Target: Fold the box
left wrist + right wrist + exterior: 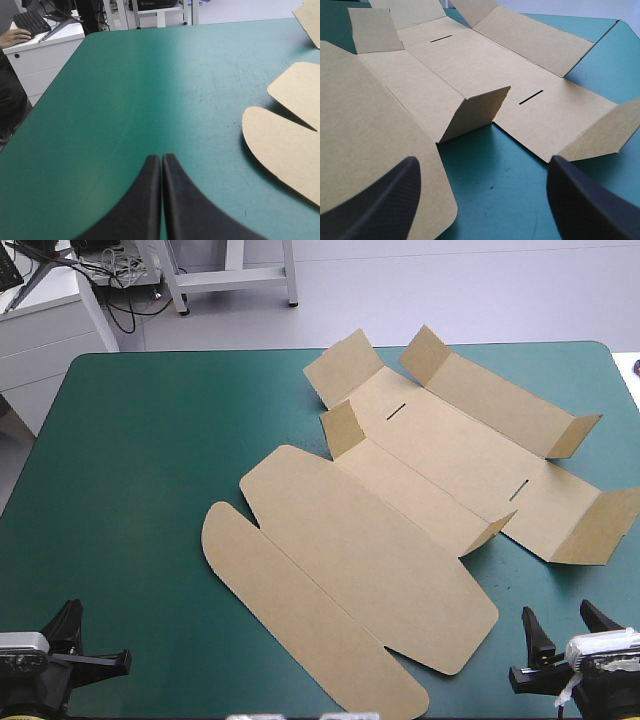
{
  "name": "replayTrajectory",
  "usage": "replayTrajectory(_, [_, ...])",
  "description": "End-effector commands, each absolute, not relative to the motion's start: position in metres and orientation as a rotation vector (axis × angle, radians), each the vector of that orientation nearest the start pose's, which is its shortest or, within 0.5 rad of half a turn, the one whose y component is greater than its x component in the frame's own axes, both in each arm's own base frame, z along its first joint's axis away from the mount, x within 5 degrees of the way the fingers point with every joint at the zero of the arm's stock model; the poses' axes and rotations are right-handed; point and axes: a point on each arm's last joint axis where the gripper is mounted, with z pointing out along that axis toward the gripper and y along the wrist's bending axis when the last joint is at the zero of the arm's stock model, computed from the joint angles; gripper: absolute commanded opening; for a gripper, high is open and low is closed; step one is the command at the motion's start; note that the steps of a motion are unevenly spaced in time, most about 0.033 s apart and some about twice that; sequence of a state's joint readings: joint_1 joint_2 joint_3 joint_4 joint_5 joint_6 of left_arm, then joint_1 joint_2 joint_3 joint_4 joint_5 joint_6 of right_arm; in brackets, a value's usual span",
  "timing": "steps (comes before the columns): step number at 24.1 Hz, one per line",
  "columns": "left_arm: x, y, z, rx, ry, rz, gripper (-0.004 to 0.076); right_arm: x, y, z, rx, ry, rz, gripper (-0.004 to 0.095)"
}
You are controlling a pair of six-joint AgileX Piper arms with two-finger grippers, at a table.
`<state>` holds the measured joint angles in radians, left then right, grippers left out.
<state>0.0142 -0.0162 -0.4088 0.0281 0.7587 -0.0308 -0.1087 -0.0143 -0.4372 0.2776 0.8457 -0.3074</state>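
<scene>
The brown box (400, 500) lies as a cut sheet across the middle and right of the table. Its long rounded lid flaps (300, 610) point toward the near edge, and several small end flaps (345, 425) stand partly raised. My left gripper (70, 612) sits shut at the near left corner, well clear of the board. In the left wrist view its fingertips (161, 157) meet over bare cover, with the rounded lid flap (285, 155) off to one side. My right gripper (557, 615) stands open at the near right. In its view (484, 165) it holds nothing, and a raised flap (475, 112) is just ahead.
The teal-green cover (130, 440) shows broadly to the left of the box. The board's far flaps (500, 400) reach close to the table's far edge, and a side flap (600, 525) lies near the right edge.
</scene>
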Motion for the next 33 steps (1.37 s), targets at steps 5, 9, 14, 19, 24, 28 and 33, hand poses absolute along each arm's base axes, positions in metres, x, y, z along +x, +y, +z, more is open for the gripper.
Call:
replayTrajectory(5, [0.01,0.002,0.291,-0.032,1.703,0.006,-0.001,0.004,0.016,0.304,0.045,1.667,0.148,0.0676])
replayTrajectory(9, [0.01,0.002,0.291,-0.032,1.703,0.006,-0.001,0.023,0.012,0.317,0.241,1.775,0.277,0.0676])
replayTrajectory(14, [0.01,0.002,0.291,-0.032,1.703,0.006,-0.001,0.072,0.007,0.334,0.428,1.948,0.375,0.0676])
replayTrajectory(19, [0.01,0.002,0.291,-0.032,1.703,0.006,-0.001,0.14,0.003,0.344,0.663,2.174,0.474,0.0676])
replayTrajectory(24, [0.01,0.002,0.291,-0.032,1.703,0.006,-0.001,0.202,0.005,0.339,0.821,2.289,0.635,0.0674])
replayTrajectory(28, [0.01,0.002,0.291,-0.032,1.703,0.006,-0.001,0.24,0.005,0.308,0.958,2.393,0.695,0.0674])
replayTrajectory(33, [0.01,0.002,0.291,-0.032,1.703,0.006,-0.001,0.26,0.003,0.28,1.058,2.475,0.682,0.0674])
